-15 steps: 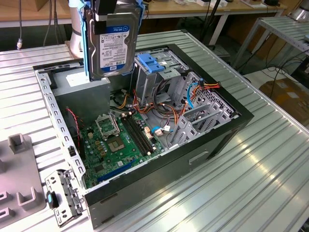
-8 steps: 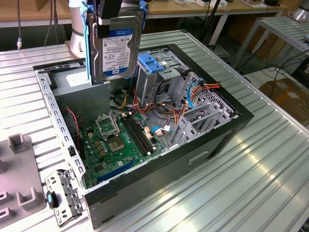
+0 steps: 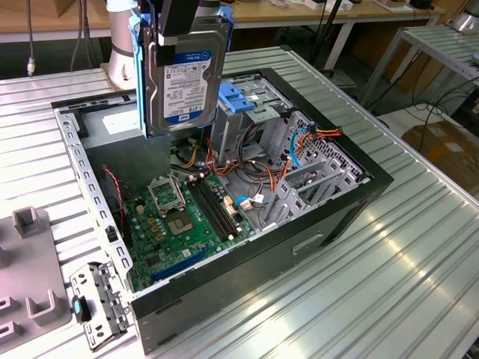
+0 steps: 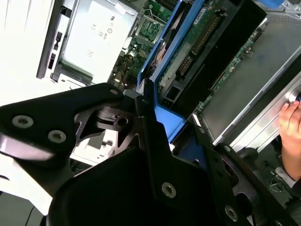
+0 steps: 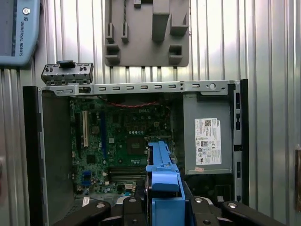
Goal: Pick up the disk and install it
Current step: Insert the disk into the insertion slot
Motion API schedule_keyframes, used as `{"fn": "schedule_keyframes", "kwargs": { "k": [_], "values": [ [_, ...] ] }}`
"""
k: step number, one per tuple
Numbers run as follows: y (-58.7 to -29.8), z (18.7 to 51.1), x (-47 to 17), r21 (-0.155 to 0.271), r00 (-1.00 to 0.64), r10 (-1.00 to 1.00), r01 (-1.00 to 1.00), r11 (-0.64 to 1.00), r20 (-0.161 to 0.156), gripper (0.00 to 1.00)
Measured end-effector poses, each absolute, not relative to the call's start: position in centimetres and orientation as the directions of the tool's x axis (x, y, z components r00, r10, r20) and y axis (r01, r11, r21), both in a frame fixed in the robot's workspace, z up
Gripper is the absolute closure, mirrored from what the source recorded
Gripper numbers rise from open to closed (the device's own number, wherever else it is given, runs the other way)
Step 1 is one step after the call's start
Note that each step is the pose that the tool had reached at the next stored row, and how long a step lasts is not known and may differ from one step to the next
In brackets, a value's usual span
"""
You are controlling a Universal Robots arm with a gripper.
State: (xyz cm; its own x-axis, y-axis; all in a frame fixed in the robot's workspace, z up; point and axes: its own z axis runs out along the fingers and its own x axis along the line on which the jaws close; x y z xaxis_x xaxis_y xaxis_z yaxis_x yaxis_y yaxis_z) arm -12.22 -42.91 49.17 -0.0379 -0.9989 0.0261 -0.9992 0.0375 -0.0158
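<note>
The disk (image 3: 183, 71) hangs upright in the air over the back of the open computer case (image 3: 322, 224), with its white label and blue band facing the exterior camera. Blue carrier rails run along its edges. My gripper (image 3: 177, 21) is shut on the disk from above. In the second wrist view the black fingers (image 4: 141, 122) clamp the blue rail (image 4: 164, 56), and the disk's circuit-board side (image 4: 207, 37) shows. In the first wrist view the blue rail (image 5: 162, 181) sits between the fingers, above the motherboard (image 5: 127, 136).
Inside the case lie the green motherboard (image 3: 179, 217), a grey power-supply box (image 5: 207, 141) and a metal drive cage topped by a blue bracket (image 3: 243, 101). A grey fixture (image 3: 26, 277) and a loose metal panel (image 3: 97, 303) lie beside the case. A hand (image 4: 289, 122) is nearby.
</note>
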Motion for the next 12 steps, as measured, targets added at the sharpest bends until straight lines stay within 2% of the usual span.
{"fn": "schedule_keyframes", "kwargs": {
  "k": [12],
  "values": [
    [-44.4, 49.2, -12.2, -0.016, -0.038, -0.999, -0.999, 0.038, 0.026, 0.63]
  ]
}}
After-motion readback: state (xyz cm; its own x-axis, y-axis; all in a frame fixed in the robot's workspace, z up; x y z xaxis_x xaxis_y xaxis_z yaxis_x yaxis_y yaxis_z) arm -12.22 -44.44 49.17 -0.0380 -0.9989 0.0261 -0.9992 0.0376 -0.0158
